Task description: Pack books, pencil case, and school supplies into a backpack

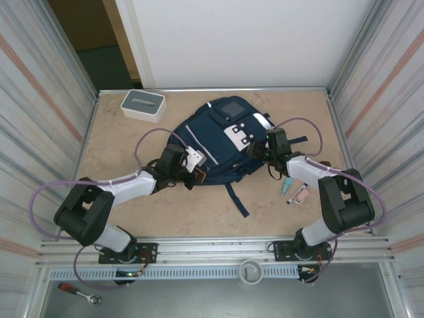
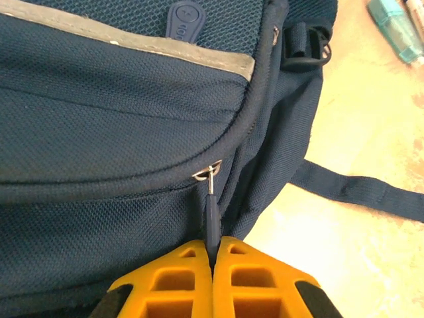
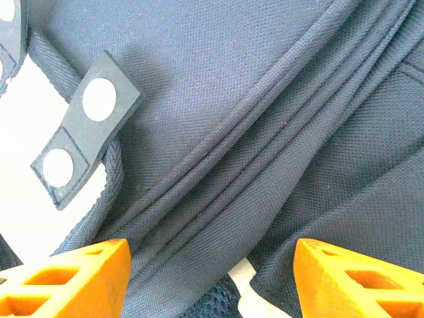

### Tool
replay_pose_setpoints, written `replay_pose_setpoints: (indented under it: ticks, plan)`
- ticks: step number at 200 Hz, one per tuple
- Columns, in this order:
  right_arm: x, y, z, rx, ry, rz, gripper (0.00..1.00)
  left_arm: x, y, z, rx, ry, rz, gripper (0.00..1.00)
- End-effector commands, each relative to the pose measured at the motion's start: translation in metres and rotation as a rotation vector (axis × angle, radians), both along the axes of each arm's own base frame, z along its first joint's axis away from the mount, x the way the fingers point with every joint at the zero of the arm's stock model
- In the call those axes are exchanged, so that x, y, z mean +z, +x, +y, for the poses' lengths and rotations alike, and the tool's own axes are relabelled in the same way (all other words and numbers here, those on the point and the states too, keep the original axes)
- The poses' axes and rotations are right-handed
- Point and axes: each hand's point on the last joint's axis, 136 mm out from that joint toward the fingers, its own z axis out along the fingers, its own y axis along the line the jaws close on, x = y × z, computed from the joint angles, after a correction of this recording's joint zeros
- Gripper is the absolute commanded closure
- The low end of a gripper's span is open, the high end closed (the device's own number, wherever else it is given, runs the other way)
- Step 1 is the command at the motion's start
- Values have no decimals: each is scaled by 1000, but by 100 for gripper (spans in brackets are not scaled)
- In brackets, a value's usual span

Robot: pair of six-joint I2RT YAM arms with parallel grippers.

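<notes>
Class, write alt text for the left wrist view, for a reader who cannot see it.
Orange fingers of the left arm are shut on a zipper pull of the navy backpack. A grey stripe crosses the fabric above; at right a strap lies on the beige table, a teal marker in the top corner.

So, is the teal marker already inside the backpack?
No, the teal marker lies on the bare table, beside the backpack.

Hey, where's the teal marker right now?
In the top view, the teal marker lies on the table's right side, just right of the backpack, with the pink-and-white pen beside it.
</notes>
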Motion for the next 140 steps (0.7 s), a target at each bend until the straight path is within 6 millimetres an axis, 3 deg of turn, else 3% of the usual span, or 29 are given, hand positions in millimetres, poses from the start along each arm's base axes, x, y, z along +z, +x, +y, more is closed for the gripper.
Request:
replay_pose_setpoints:
  ticks: [1,28,73,100,140]
  plan:
    - [-7,-12,8,71,-12,23,34,4,11,-10,14,5,-31,100]
    - [-14,-22,13,85,-9,25,34,1,16,-12,38,10,-31,100]
    - [31,-29,43,199,-32,-143,41,4,17,-12,50,20,-52,100]
    - [43,-30,71,252,50,-159,43,2,16,-13,49,24,-52,100]
    - [28,-13,83,206,61,-75,50,3,16,-16,45,30,-61,100]
